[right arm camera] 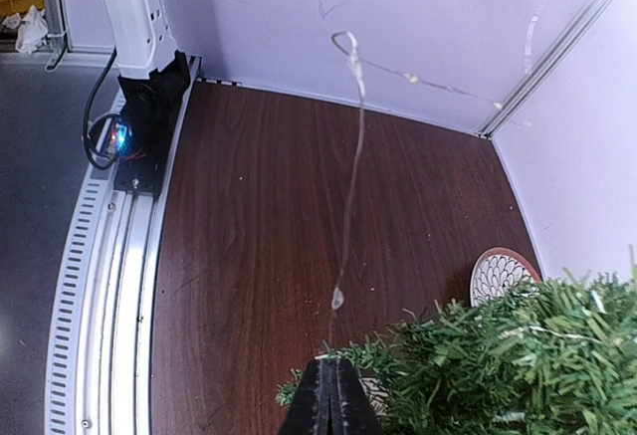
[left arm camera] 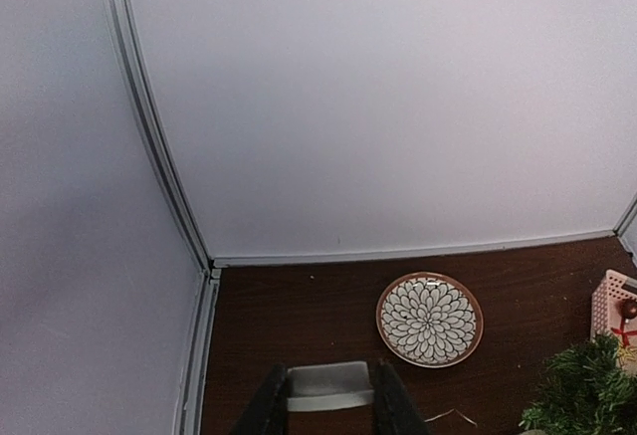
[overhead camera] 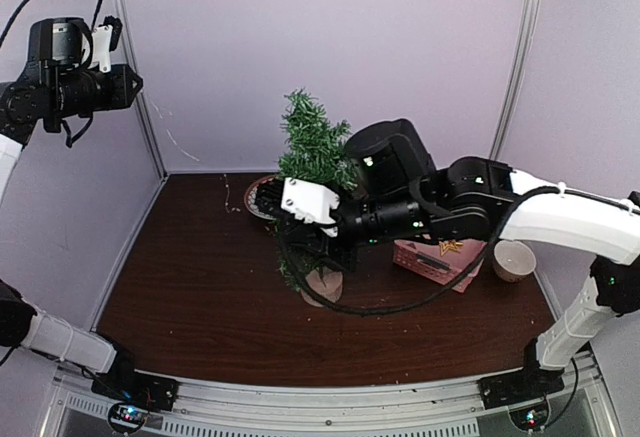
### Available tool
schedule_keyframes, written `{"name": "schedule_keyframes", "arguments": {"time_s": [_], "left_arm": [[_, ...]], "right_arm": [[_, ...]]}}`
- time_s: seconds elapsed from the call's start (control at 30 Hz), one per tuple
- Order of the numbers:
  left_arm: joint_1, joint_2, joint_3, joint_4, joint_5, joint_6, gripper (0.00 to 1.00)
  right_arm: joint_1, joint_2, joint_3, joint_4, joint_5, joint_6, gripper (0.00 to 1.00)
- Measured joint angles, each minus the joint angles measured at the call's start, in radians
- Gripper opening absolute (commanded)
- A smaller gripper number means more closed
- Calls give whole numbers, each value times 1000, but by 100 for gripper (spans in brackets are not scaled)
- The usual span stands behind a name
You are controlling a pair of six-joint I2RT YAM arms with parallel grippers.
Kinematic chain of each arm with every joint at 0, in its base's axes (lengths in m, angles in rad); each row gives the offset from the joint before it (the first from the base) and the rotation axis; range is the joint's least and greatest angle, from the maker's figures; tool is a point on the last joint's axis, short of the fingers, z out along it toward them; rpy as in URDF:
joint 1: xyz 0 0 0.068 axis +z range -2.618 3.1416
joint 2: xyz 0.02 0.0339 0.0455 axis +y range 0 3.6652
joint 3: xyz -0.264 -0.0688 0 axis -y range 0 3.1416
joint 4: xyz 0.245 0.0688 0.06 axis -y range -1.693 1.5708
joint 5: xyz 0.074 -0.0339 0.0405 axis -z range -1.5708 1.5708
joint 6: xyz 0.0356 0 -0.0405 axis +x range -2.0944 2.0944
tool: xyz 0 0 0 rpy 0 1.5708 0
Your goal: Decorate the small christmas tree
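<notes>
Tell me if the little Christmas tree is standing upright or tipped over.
Upright. The tree rises straight above its wooden base, top pointing up, beside the right arm.

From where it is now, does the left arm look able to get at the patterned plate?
Probably yes. The left gripper hangs high, and in its wrist view only bare table lies between it and the patterned plate. The tree stands off to one side.

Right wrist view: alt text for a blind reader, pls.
The right pincer, shut, pinches a thin wire light string that rises from its tips across a dark wood table. The small christmas tree fills the lower right, a patterned plate behind it.
</notes>
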Motion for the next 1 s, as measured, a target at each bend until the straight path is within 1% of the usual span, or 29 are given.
{"name": "schedule_keyframes", "arguments": {"time_s": [0.07, 0.13, 0.23, 0.27, 0.3, 0.4, 0.5, 0.57, 0.6, 0.73, 0.87, 1.0], "left_arm": [[56, 27, 0, 2, 35, -11, 11], [116, 61, 0, 15, 84, -25, 10], [163, 131, 30, 22, 131, -35, 9], [168, 161, 49, 27, 146, -38, 9], [171, 192, 67, 38, 167, -42, 9], [171, 275, 96, 80, 253, -55, 8], [171, 340, 97, 122, 338, -63, 9], [171, 383, 101, 155, 397, -66, 9], [171, 404, 106, 170, 426, -68, 9], [171, 501, 177, 206, 496, -75, 9], [172, 592, 285, 223, 503, -77, 9], [195, 618, 312, 233, 495, -98, 9]], "right_arm": [[0, 48, 26, -7, 0, 0, 9], [0, 98, 58, -11, 5, 0, 17], [0, 162, 113, -19, 32, -1, 30], [0, 181, 133, -21, 41, 3, 36], [0, 201, 156, -22, 56, -2, 46], [-2, 234, 189, -22, 85, 9, 67], [-6, 233, 190, -19, 116, 7, 84], [-8, 229, 190, -17, 129, 14, 98], [-10, 226, 190, -17, 134, 17, 99], [-12, 196, 189, -18, 138, 12, 100], [-12, 165, 189, -18, 147, 8, 99], [-12, 159, 189, -23, 165, 3, 100]]}}
